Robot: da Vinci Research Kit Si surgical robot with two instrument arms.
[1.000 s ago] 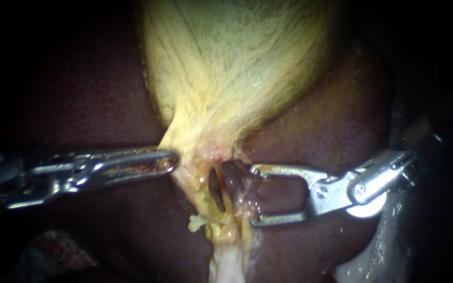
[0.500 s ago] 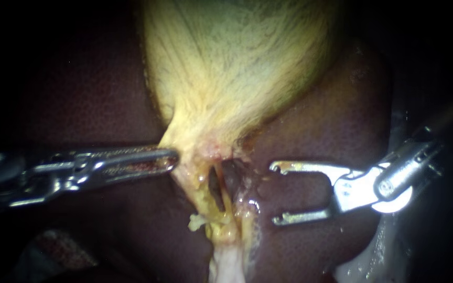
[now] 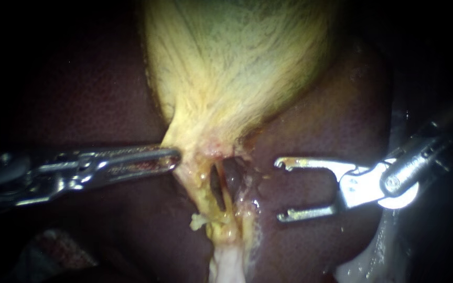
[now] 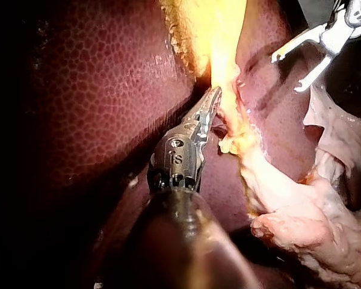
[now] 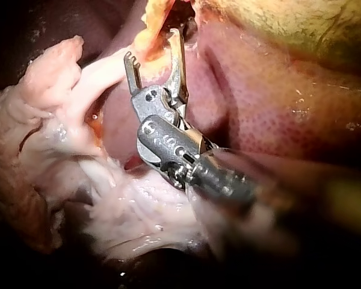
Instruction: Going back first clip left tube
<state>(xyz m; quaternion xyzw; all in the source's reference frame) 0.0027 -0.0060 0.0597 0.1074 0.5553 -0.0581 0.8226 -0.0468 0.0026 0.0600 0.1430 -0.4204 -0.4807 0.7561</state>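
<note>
The pale yellow gallbladder [image 3: 237, 68] narrows to a neck between lobes of dark liver [image 3: 315, 120]. Below the neck runs a dark reddish tube [image 3: 233, 178] beside a dark slit in yellow fat. My left instrument [image 3: 171, 157] lies level, its jaws shut on the neck's left edge; in the left wrist view its jaws [image 4: 214, 96] pinch the yellow tissue. My right instrument [image 3: 280, 188] stands to the right of the tube, its forked jaws wide open, empty and clear of the tissue. It also shows in both wrist views [image 5: 153, 47] [image 4: 287, 73]. I cannot make out a clip.
A strand of pale whitish tissue [image 3: 226, 262] hangs below the tubes. In the right wrist view, loose pale pink tissue [image 5: 126, 205] lies beside and under the right instrument's shaft. Liver surrounds the site on both sides.
My right instrument has drawn back to the right, away from the tissue's right edge, where its open jaw tips were a second ago. The left instrument and the gallbladder have held still.
</note>
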